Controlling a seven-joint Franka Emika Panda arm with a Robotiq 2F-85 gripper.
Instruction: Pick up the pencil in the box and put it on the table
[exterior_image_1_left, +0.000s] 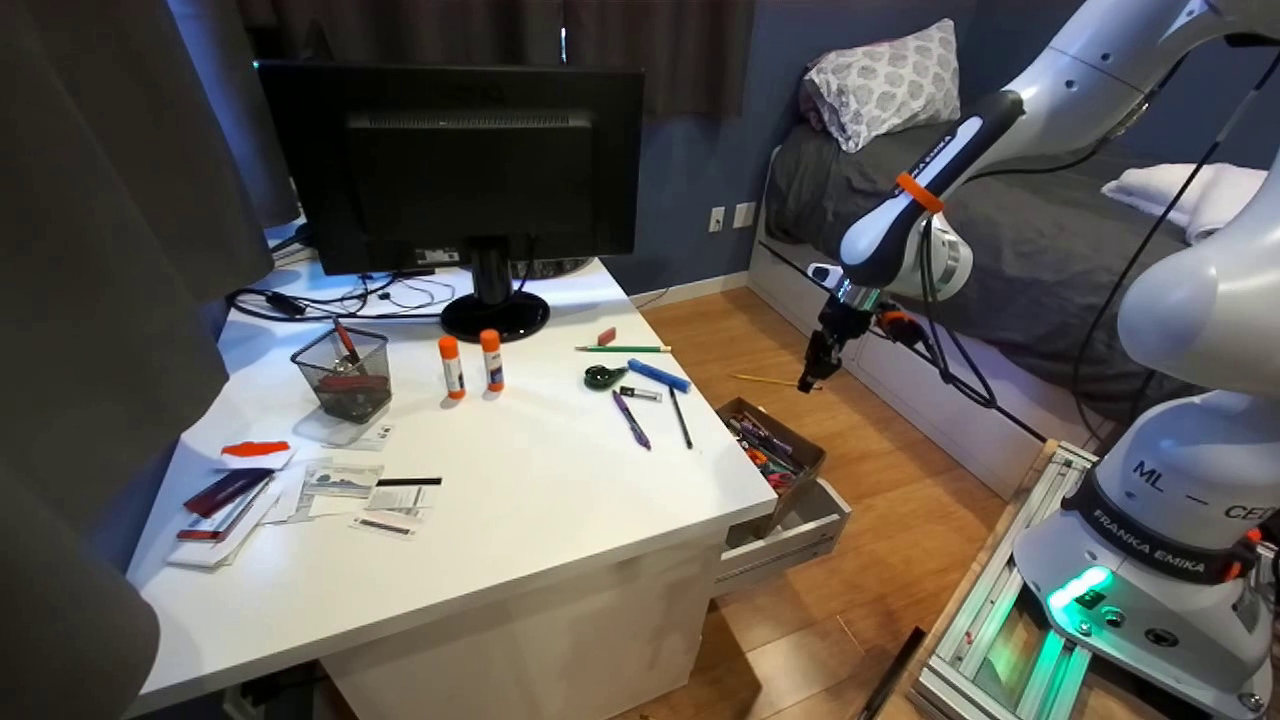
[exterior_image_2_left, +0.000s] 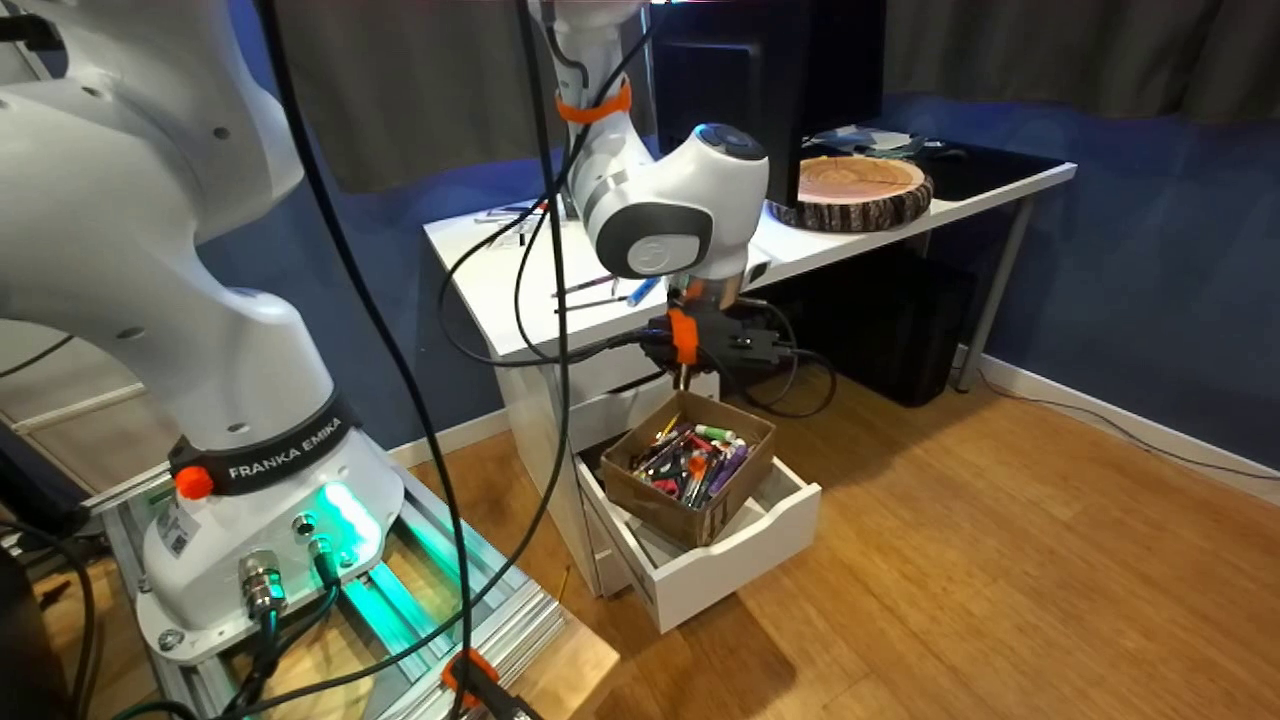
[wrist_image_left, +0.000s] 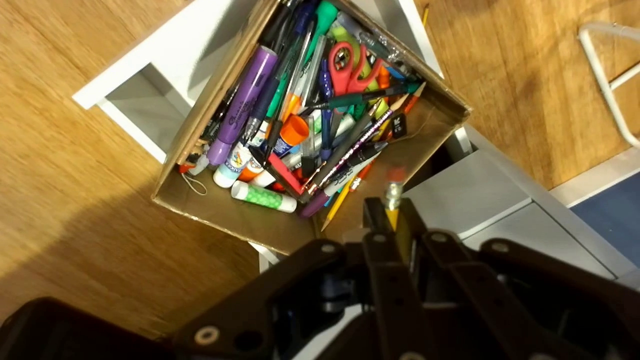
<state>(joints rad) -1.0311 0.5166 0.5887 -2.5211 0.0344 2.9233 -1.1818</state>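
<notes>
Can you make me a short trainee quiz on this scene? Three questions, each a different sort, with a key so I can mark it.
1. Multiple choice: what does the claw hold?
A) a marker
B) a pencil
C) scissors

2. True or false: the box is in an open drawer.

3. Count: how many glue sticks stand upright on the table?

Key: 1. B. 2. True. 3. Two.
</notes>
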